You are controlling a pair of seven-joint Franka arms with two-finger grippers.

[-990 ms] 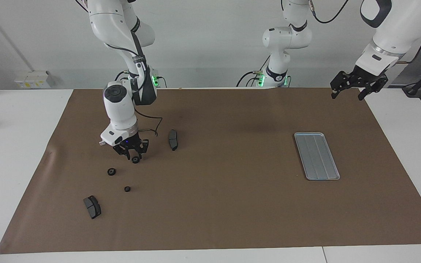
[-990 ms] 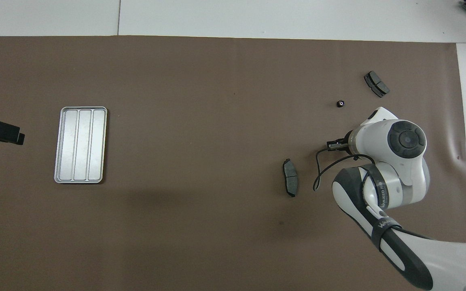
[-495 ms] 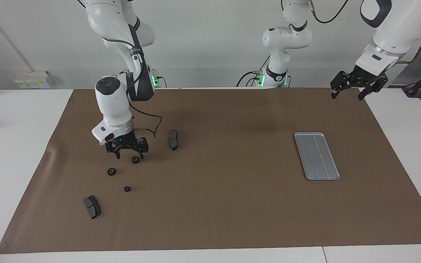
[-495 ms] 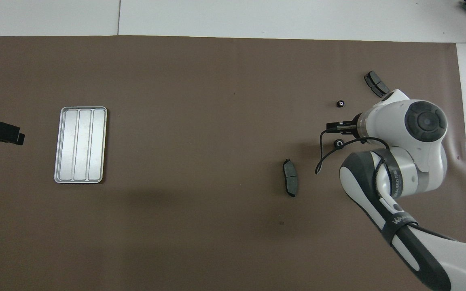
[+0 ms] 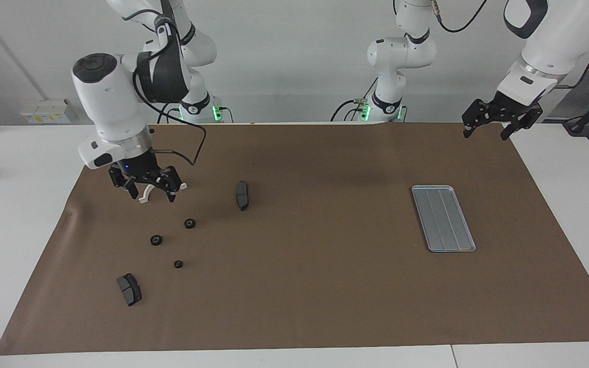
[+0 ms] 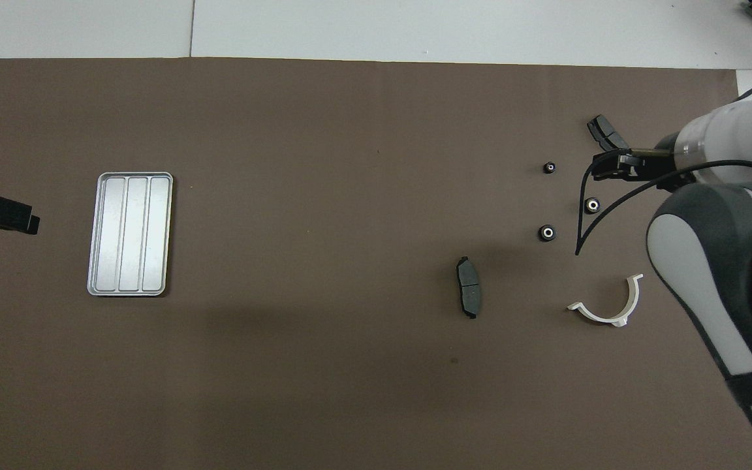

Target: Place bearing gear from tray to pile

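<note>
The silver-grey tray (image 5: 443, 218) (image 6: 130, 234) lies bare toward the left arm's end of the brown mat. Three small black bearing gears lie loose on the mat toward the right arm's end: one (image 5: 189, 223) (image 6: 547, 233) nearest the robots, a second (image 5: 156, 239) (image 6: 591, 205), and a third (image 5: 178, 264) (image 6: 549, 168) farthest from them. My right gripper (image 5: 152, 194) (image 6: 601, 166) hangs open and holds nothing, up in the air over the mat near the gears. Beside the mat's corner by the left arm's base, my left gripper (image 5: 484, 134) (image 6: 27, 222) waits raised and open.
Two dark brake pads lie on the mat, one (image 5: 242, 195) (image 6: 469, 287) toward the middle from the gears, the other (image 5: 129, 289) (image 6: 606, 135) farther out. A white curved clip (image 5: 143, 197) (image 6: 608, 303) lies nearer the robots than the gears.
My right gripper opened and left a bearing gear on the mat beside the other two, then rose and drew away from it. The left arm has not moved.
</note>
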